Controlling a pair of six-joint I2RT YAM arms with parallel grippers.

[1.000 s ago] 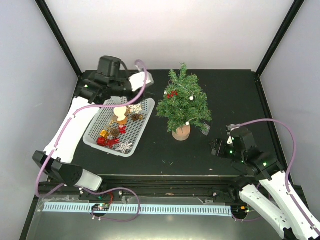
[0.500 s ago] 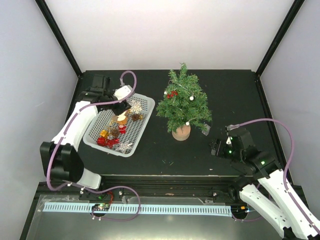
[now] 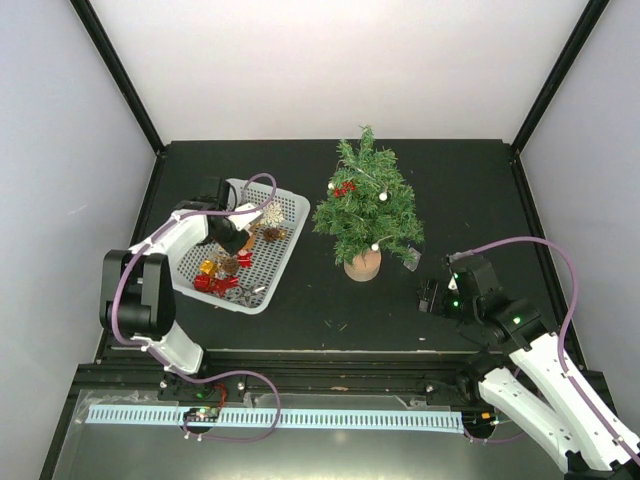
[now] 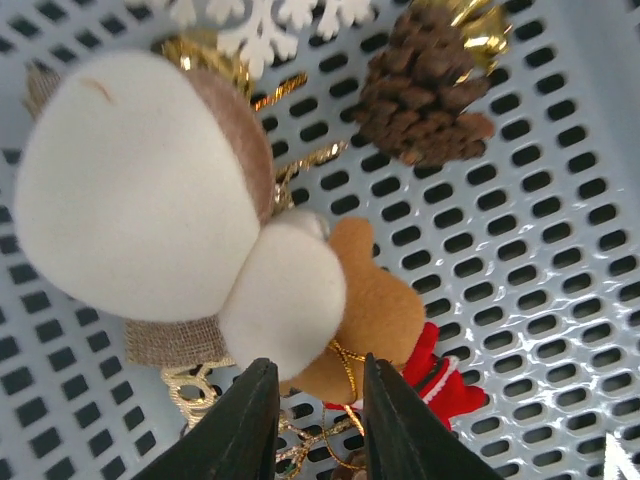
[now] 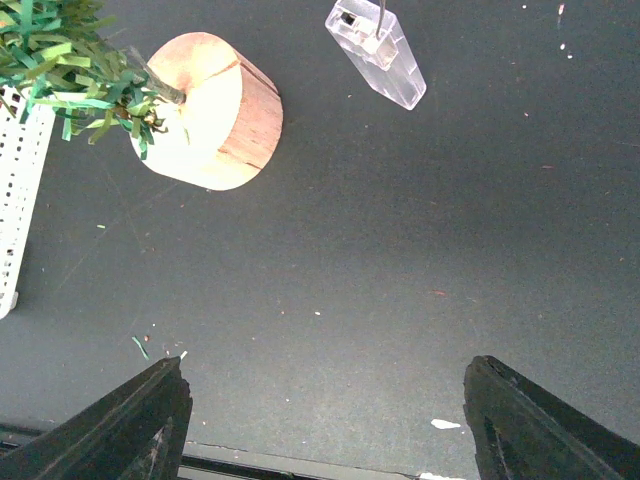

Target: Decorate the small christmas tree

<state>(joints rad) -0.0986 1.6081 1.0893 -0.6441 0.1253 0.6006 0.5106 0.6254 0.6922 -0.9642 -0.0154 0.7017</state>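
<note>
The small christmas tree [image 3: 365, 205] stands upright on its round wooden base [image 3: 362, 265] at mid-table, with red berries and white beads on it. The base also shows in the right wrist view [image 5: 205, 115]. My left gripper [image 3: 232, 238] is down inside the white basket [image 3: 195, 282]. In the left wrist view it [image 4: 318, 420] is open, its jaws standing either side of the gold loop of a white and tan plush ornament [image 4: 375, 320]. My right gripper [image 3: 428, 296] is wide open and empty over bare table right of the tree, as the right wrist view [image 5: 325, 420] shows.
The basket floor [image 4: 560, 250] holds a pine cone [image 4: 425, 90], a white snowflake [image 4: 270, 20], a red ornament [image 4: 440, 375] and gold pieces. A clear plastic box [image 5: 377, 55] on a wire lies right of the tree base. The table's front edge is just below my right gripper.
My left arm has folded back and lowered, bringing its gripper from the basket's far edge down onto the ornaments in the basket. My right gripper has edged slightly left.
</note>
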